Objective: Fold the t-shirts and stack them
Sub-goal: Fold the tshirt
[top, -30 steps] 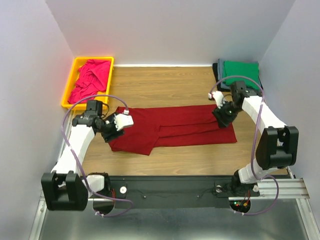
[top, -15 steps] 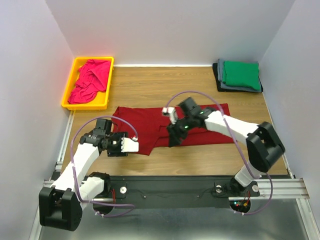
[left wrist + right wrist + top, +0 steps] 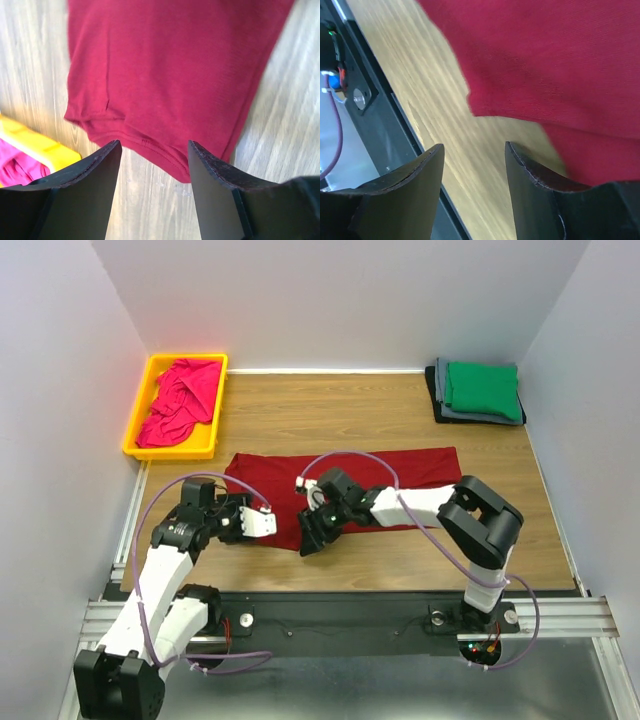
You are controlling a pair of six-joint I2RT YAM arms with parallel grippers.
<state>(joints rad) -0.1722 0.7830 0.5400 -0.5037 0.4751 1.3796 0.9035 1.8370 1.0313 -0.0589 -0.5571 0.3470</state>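
Showing the dark red shirt [image 3: 430,465] spread across the middle of the wooden table [image 3: 330,410], the overhead view places the left gripper [image 3: 270,527] at its near left corner and the right gripper [image 3: 308,540] at its near edge. Only this view takes in the folded pile in the far right corner, green shirt [image 3: 482,388] on grey shirt [image 3: 470,418] on black shirt [image 3: 432,390], and the whole yellow bin [image 3: 135,445] at far left holding a crumpled pink shirt [image 3: 180,400]. The left wrist view adds that its fingers [image 3: 90,190] stand apart, nothing between them, by the red shirt's hemmed corner. The right wrist view shows fingers [image 3: 405,190] likewise spread and empty over bare wood at the shirt's edge, the black base rail [image 3: 375,115] nearby.
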